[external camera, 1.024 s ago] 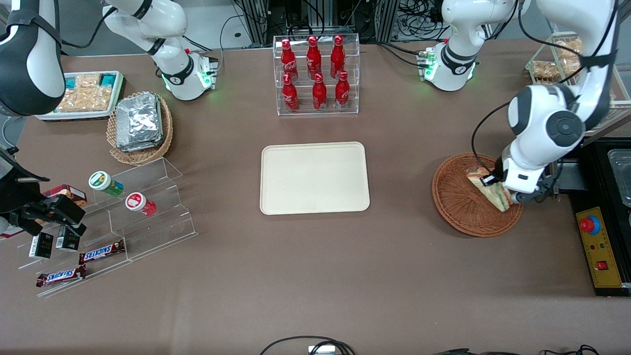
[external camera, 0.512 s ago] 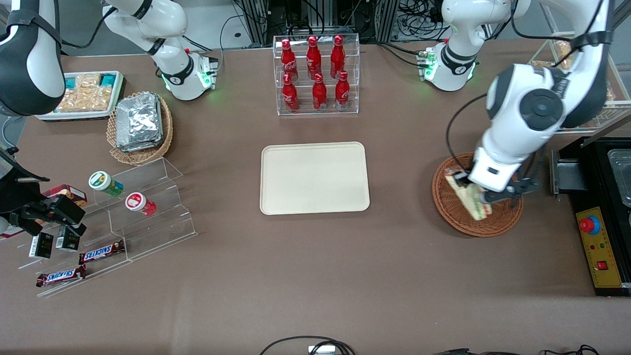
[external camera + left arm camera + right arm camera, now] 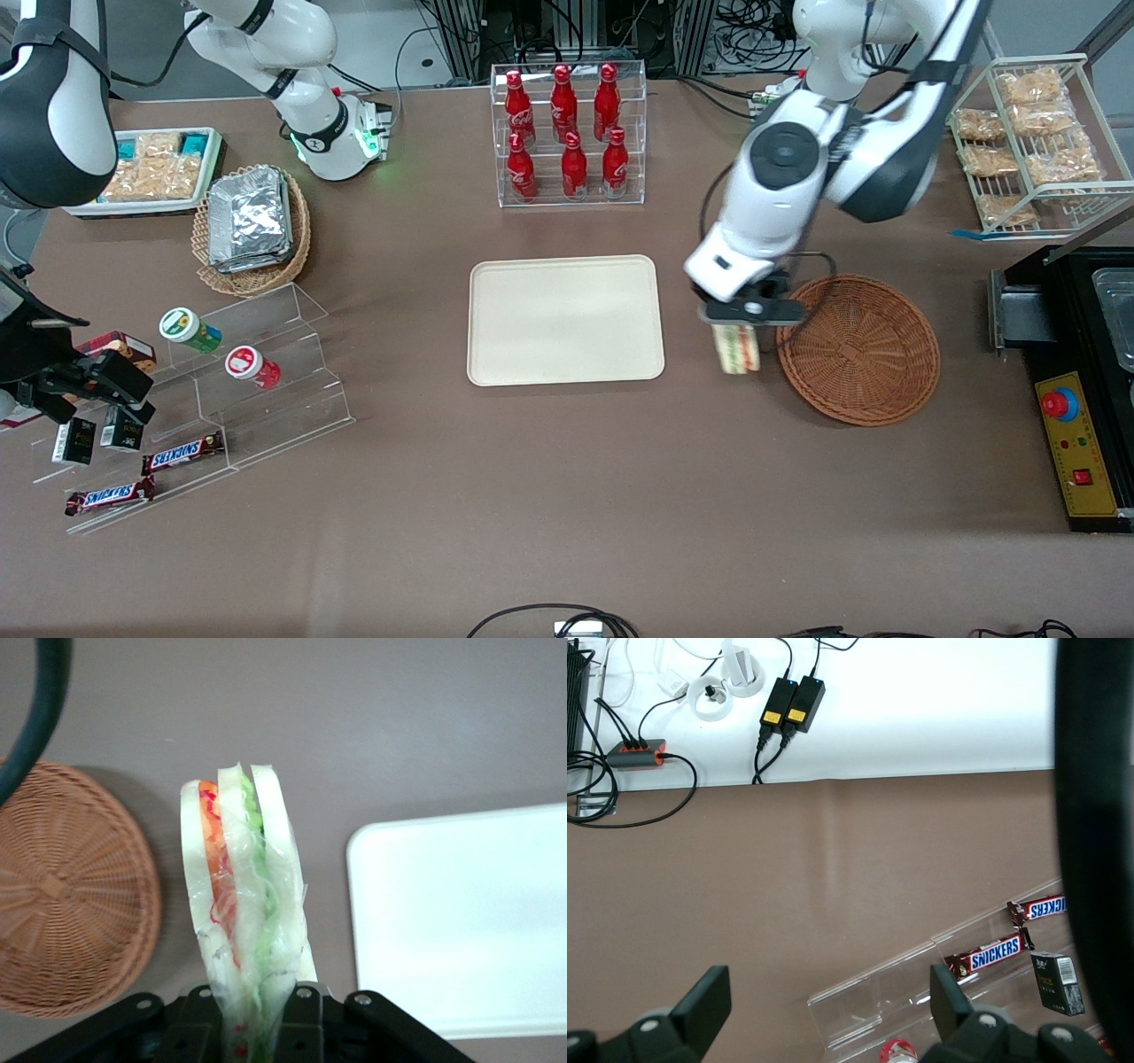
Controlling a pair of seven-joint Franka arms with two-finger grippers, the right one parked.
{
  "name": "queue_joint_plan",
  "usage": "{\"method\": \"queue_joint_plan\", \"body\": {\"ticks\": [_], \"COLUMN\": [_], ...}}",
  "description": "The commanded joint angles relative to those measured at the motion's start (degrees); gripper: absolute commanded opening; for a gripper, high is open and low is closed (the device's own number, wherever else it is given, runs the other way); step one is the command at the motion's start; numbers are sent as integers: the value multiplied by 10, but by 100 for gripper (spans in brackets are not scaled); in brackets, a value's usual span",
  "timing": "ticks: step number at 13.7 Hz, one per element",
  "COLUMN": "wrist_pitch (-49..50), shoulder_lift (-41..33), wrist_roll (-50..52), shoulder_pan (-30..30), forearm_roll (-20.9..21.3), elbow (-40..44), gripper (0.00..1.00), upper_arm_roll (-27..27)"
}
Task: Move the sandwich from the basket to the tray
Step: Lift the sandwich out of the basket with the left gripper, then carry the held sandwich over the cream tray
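Front view overlooks table (image 3: 567, 496); wrist views look down close.

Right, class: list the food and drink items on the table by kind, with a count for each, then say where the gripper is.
Red bottles in the clear rack: 6
Snickers bars: 2
Round lidded tubs on the clear stand: 2
Triangular wedge sandwich: 1
Total: 11
The gripper is shut on the sandwich, between the round reddish-brown wicker basket and the cream rectangular tray.

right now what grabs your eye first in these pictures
The hand shut on the sandwich, carried above bare table between the basket and the tray. Next, the rack of red bottles, farther from the front camera than the tray.
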State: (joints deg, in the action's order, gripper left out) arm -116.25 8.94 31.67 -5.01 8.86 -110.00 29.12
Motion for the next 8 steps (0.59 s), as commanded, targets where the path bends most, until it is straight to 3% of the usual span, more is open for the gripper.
{"method": "queue_joint_plan", "body": {"ticks": [1, 6, 8], "wrist_pitch": [10, -17, -35], "shoulder_lift": [39, 91, 116], "wrist_roll": [7, 57, 101], "shoulder_pan": [-41, -111, -136], "forearm_roll": [12, 14, 40], "elbow": [35, 36, 36], "gripper": [0, 0, 0], "upper_arm_roll": [-1, -1, -1]}}
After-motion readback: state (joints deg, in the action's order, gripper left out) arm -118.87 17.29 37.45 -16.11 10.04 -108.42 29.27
